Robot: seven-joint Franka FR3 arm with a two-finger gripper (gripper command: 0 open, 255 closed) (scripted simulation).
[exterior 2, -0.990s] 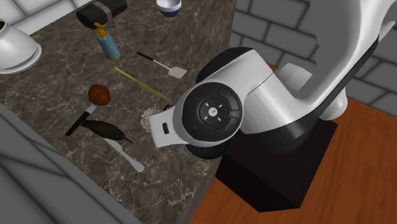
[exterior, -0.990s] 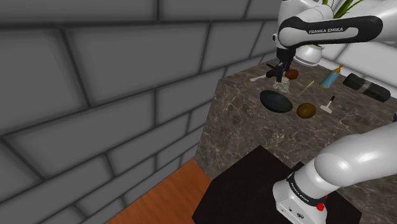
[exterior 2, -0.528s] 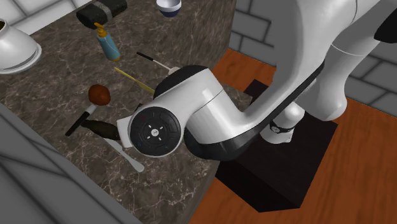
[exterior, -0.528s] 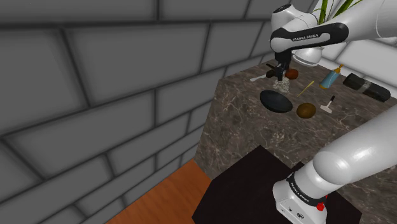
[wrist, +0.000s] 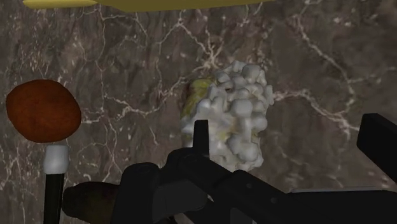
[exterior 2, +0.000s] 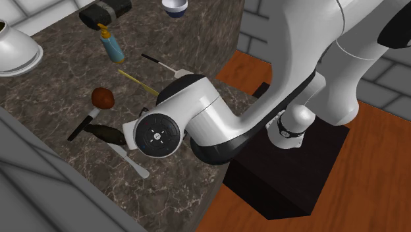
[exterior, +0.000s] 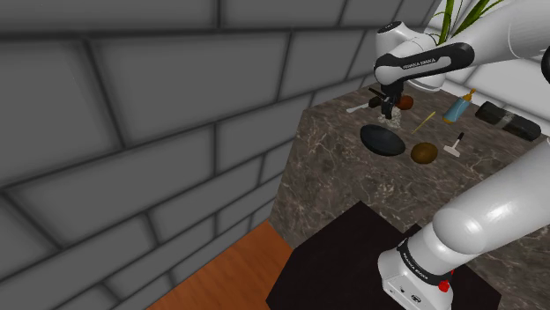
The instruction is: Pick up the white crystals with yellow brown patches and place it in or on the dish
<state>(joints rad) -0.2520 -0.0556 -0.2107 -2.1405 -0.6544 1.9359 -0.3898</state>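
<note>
- We are watching the arm (exterior 2: pixel 197 122) shifting slightly over the counter (exterior: pixel 335 167) since 1 s ago
- The dark dish (exterior: pixel 382 139) is waiting empty nearby
- The gripper (exterior: pixel 386 106) is hovering over the crystals; we can see it is apart
- The white crystals (wrist: pixel 232 114) are lying on the counter, so we are judging the grasp as imminent

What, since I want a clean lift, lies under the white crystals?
The white crystals rest on the dark veined countertop; nothing else shows beneath. Their underside is covered by the cluster itself.

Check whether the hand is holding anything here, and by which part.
Nothing is held. The hand is open; the crystals lie on the counter between its fingers, not clasped.
</note>
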